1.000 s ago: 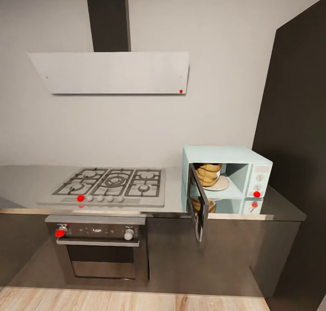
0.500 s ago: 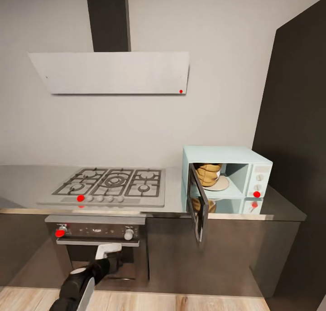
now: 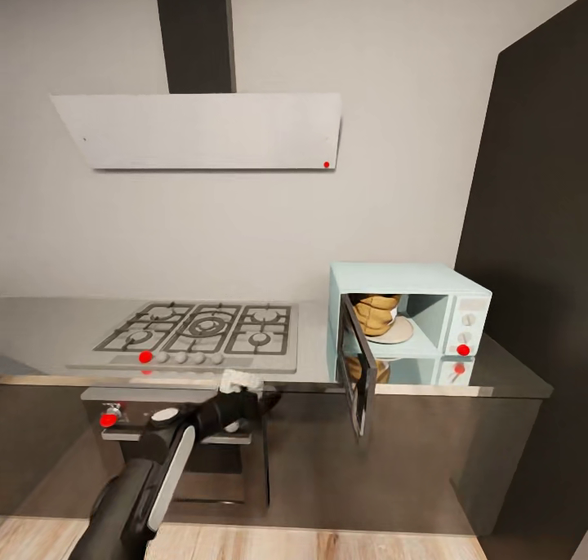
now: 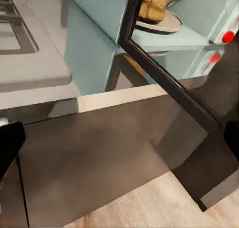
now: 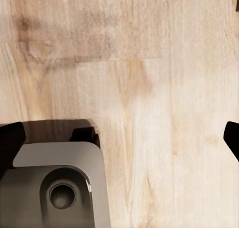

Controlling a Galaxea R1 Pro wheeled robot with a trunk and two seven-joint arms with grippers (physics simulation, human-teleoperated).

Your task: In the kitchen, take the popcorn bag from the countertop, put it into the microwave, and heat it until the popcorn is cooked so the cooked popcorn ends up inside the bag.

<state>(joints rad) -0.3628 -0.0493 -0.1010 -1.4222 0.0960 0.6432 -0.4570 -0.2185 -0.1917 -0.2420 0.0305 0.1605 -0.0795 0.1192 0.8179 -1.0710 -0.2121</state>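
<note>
Popcorn bag: it sits upright on the pale turntable plate inside the microwave, so the loading step looks done to me.
Microwave door: it hangs wide open, swung out past the front edge of the desk, its dark glass edge-on toward me.
My left tool: raised in front of the cabinets, just below the desk edge and to the left of the door; in its own camera the two black fingertips sit far apart at either side of the picture, so it is spread and holding nothing.
My right tool: spread as well, empty, pointing down at the wooden floor beside part of my base.
Step in hand: I judge it to be shutting the door with the left arm.
Risk, door: if I push near the hinge or too fast, the light microwave could slide on the desk.
Risk, bag: a jolt could tip it off the plate.
Risk, heating: a door left ajar would likely stop the cooking.
</note>
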